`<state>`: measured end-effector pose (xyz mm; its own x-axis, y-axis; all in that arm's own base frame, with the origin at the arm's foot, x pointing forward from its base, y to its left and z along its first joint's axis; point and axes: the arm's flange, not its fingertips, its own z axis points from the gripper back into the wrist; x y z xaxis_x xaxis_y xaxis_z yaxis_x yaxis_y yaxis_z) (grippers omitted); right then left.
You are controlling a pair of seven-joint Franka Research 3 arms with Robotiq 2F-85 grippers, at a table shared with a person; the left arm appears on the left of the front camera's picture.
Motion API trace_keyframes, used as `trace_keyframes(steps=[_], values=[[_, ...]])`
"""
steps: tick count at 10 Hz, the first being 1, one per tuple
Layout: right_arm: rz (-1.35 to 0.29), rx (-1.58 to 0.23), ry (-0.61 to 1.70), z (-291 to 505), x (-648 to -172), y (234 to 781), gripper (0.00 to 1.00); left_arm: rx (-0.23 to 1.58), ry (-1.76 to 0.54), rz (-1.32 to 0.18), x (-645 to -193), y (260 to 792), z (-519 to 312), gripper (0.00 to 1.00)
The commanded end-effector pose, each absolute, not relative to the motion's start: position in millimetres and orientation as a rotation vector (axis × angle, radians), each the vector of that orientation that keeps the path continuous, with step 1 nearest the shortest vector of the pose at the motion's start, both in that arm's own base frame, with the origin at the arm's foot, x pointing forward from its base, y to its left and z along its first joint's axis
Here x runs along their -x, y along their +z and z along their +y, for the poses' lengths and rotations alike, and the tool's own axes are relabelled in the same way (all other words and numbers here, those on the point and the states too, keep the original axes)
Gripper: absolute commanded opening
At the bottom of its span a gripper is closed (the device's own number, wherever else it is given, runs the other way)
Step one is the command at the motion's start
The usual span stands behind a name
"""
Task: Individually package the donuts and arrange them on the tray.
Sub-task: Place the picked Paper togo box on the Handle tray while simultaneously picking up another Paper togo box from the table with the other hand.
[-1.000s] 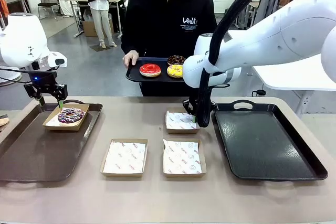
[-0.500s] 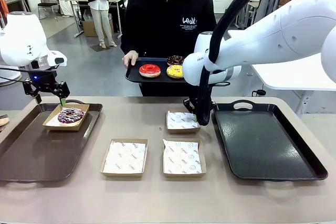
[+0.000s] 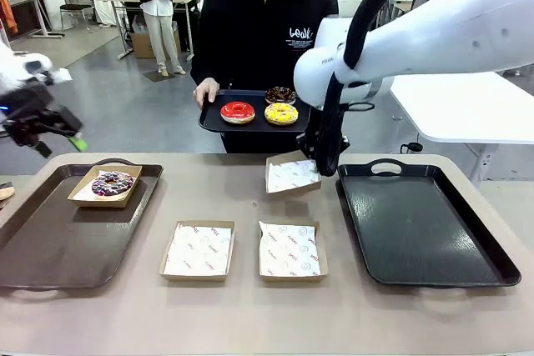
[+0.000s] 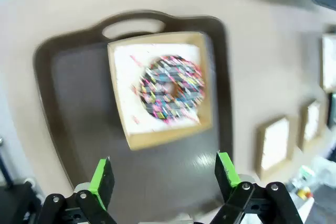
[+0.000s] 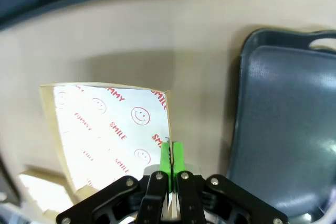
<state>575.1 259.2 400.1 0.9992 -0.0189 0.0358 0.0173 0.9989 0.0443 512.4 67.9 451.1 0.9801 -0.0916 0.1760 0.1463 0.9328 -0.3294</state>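
A purple-white sprinkled donut (image 3: 113, 183) (image 4: 170, 87) lies in a paper box (image 3: 83, 193) on the brown left tray (image 3: 50, 248) (image 4: 79, 103). My left gripper (image 3: 60, 146) (image 4: 164, 177) hangs open above and to the left of it, holding nothing. Across the table, a person holds a small black tray (image 3: 213, 121) carrying a red donut (image 3: 238, 111), a yellow donut (image 3: 281, 113) and a chocolate donut (image 3: 280, 94). My right gripper (image 3: 321, 162) (image 5: 170, 158) is shut on the edge of an empty paper-lined box (image 3: 292, 177) (image 5: 105, 129), which is tilted and lifted off the table.
Two empty paper-lined boxes (image 3: 198, 249) (image 3: 289, 249) sit side by side near the table's front middle. A large black tray (image 3: 425, 223) (image 5: 283, 119) lies bare on the right, close beside the held box. A white table stands behind it.
My left gripper opened fully and pulled up and left, away from the boxed donut. My right gripper closed on the box's edge and raised it off the table.
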Motion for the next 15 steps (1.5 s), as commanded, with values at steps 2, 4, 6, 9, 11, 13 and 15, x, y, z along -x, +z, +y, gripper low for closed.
trace_keyframes(steps=[2,4,6,9,11,13,15], values=[[-0.035,-0.088,-0.036,260,-568,441,0.00,0.650,-0.160,-0.223,-439,478,146,1.00],[-0.003,-0.066,-0.033,278,-572,462,0.00,0.829,-0.079,-0.252,-416,481,199,1.00],[0.017,-0.033,-0.040,298,-578,480,0.00,0.929,-0.028,-0.232,-404,469,234,1.00],[0.031,-0.015,-0.088,310,-592,490,0.00,1.060,0.008,-0.211,-400,447,259,1.00],[0.055,-0.021,-0.109,305,-599,487,0.00,1.120,0.074,-0.210,-403,436,262,1.00],[0.043,-0.043,-0.077,303,-590,485,0.00,1.080,0.063,-0.192,-399,432,258,1.00],[0.043,-0.043,-0.077,303,-590,485,0.00,1.080,0.063,-0.192,-399,432,258,1.00]])
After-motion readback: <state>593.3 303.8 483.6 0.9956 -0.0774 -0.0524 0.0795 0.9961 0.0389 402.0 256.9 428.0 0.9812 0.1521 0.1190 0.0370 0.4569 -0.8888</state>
